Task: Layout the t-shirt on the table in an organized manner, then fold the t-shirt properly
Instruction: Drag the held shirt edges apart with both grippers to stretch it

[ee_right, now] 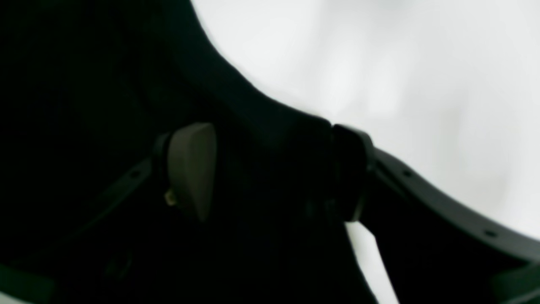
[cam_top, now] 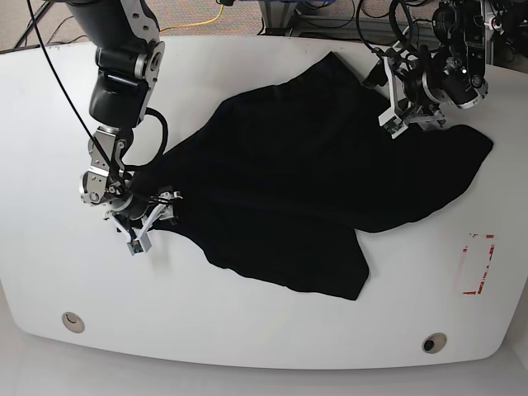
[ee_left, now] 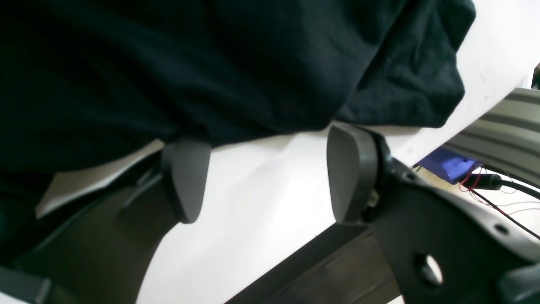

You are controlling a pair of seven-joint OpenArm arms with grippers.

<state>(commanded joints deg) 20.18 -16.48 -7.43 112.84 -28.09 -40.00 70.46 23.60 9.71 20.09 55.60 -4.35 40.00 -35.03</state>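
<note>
Progress looks early: the t-shirt (cam_top: 305, 194) lies spread but crooked and wrinkled on the table (cam_top: 247, 330), not yet squared up, and no fold shows, so the flattening is partly done and all the folding is left, as I judge it.

In the base view the right pincer (cam_top: 153, 216) sits at the shirt's edge on that view's left. Its wrist view shows the jaws parted with black cloth (ee_right: 270, 169) filling the gap between them, so they stand around the fabric and are not pinched on it.

The left pincer (cam_top: 394, 115) is at the far edge of the shirt, toward that view's right. From its wrist camera the jaws stand wide apart, bare white tabletop (ee_left: 261, 211) between them and the shirt's hem (ee_left: 261, 122) just ahead of the fingertips (ee_left: 352, 169); it grips nothing.

The shirt's long axis runs on a slant between the two pincers. One corner juts out to the base view's right, beyond the left pincer. Which end is the collar I cannot tell.
</note>
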